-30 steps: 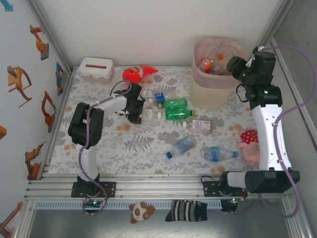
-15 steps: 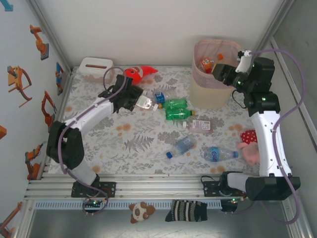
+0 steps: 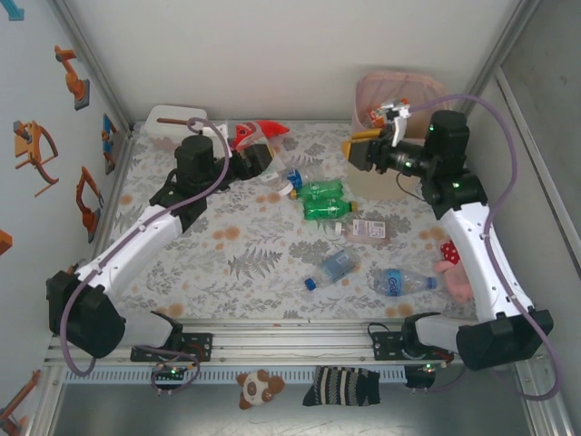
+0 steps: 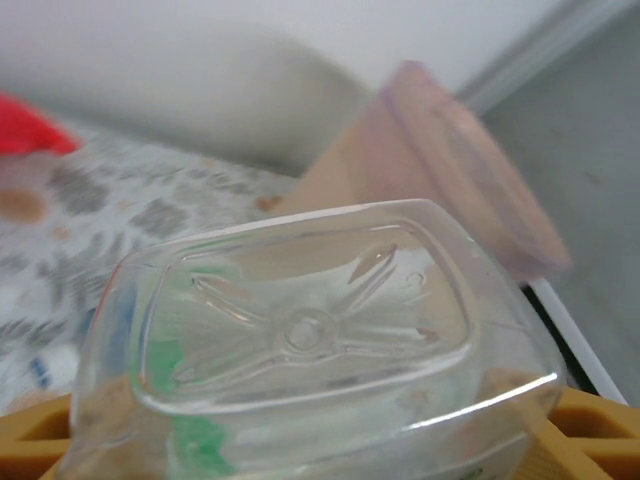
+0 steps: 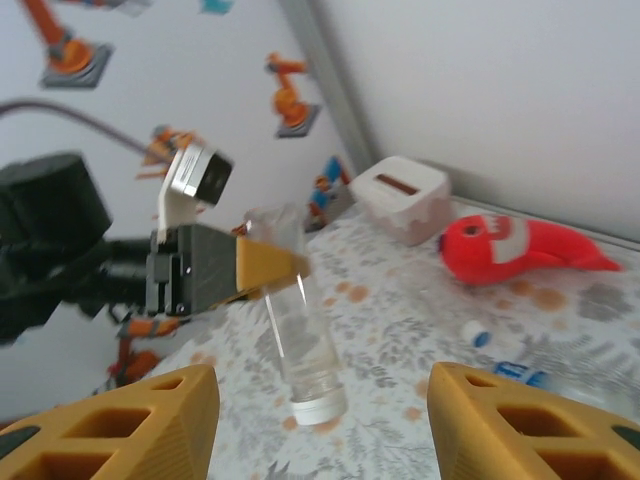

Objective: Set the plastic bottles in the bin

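The left hand (image 3: 257,156) now holds a clear bottle (image 5: 300,350) cap-down above the table (image 3: 254,272), beside the red fish toy (image 5: 520,250). The right hand (image 3: 357,150), fingers (image 5: 130,425) apart and empty, has swung out left of the bin (image 3: 386,186).

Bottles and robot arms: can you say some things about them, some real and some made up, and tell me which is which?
1. The left gripper holds a clear bottle. True.
2. The right gripper holds a green bottle. False: its fingers are open with nothing between them.
3. Two green bottles lie side by side on the table. True.
4. Every bottle is in the bin. False: several lie on the table, such as the blue-capped bottle.
5. The fish toy is in the bin. False: it lies on the table.
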You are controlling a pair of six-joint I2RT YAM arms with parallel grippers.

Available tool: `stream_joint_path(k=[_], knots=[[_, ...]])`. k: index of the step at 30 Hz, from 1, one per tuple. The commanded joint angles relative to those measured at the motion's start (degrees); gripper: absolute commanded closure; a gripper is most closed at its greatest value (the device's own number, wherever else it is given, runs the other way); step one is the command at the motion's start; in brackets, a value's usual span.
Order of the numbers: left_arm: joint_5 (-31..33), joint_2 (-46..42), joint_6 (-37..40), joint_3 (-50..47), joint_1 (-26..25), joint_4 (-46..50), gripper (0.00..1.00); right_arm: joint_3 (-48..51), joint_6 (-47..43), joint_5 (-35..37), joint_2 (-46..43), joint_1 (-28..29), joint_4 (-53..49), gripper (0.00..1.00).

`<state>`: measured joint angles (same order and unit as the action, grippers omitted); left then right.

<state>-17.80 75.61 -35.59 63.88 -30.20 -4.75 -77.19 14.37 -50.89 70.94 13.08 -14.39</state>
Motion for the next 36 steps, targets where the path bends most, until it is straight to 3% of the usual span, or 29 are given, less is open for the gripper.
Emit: stream_joint_path(k=[1,9,13,19,25,30,33,36], knots=[[-15.0,-3.6,10.2,-0.5,-0.3,-9.0,0.48,-1.1,-6.6,-5.4,0.9,3.7,1.4,0.41],[-33.7,-7.9,14.2,0.2,-0.9,-15.6,0.52,-6.6,-17.9,-9.7,2.8,12.2,-6.4,0.29],[-39.3,-8.3,14.2,1.9,-2.3,-17.1,0.54,-9.3,-20.6,-11.7,4.0,16.0,-9.4,0.16],[-42.7,-7.5,15.4,4.8,-5.5,-16.8,0.54,-12.1,-22.1,-13.3,5.8,20.4,-13.1,0.12],[-41.9,-7.8,17.0,5.7,-6.5,-16.0,0.54,-13.4,-22.2,-13.2,6.9,22.1,-17.6,0.18],[-39.9,-9.2,19.7,5.2,-6.5,-14.4,0.54,-12.8,-21.2,-13.3,6.6,22.8,-17.6,0.33],[-38.5,-9.4,20.6,5.2,-6.5,-13.6,0.47,-12.7,-19.9,-12.7,6.6,23.0,-16.7,0.42],[-36.8,-9.9,21.2,4.6,-6.5,-13.3,0.38,-13.0,-19.5,-10.9,6.3,23.0,-16.3,0.44]])
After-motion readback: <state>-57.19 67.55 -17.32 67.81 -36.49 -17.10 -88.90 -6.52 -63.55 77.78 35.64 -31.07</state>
